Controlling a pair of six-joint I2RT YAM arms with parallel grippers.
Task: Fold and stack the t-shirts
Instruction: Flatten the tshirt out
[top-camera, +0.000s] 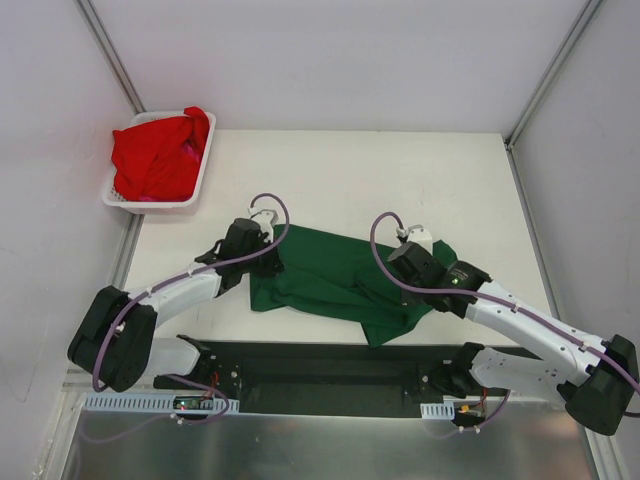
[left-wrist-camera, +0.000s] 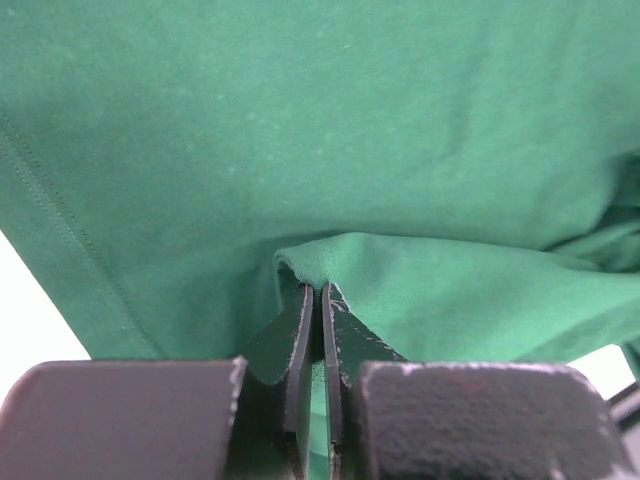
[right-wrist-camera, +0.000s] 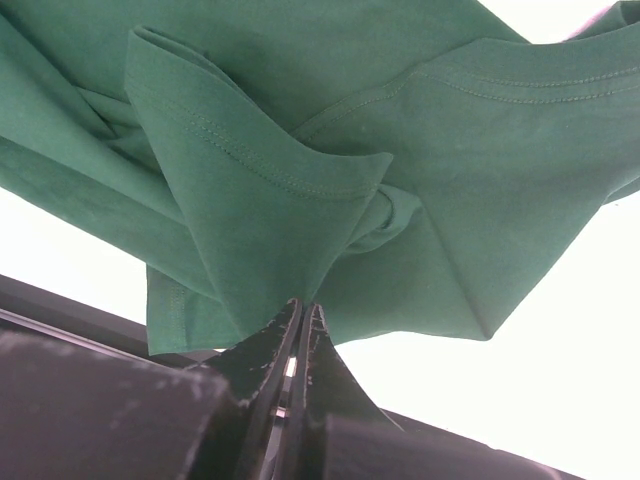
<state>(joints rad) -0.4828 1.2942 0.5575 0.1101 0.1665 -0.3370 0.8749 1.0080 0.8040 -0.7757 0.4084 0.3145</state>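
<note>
Pinching green t-shirt hems, left hand, right hand

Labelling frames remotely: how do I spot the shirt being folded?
On the white table, look at the near middle. The green t-shirt lies there, pinched by left tool and right tool. Only it is green; the basket holds red cloth.

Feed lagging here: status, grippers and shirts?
Left gripper shut on the dark green cloth t-shirt. Right gripper shut on it too. Bright red cloth heaped in white slotted plastic basket.
</note>
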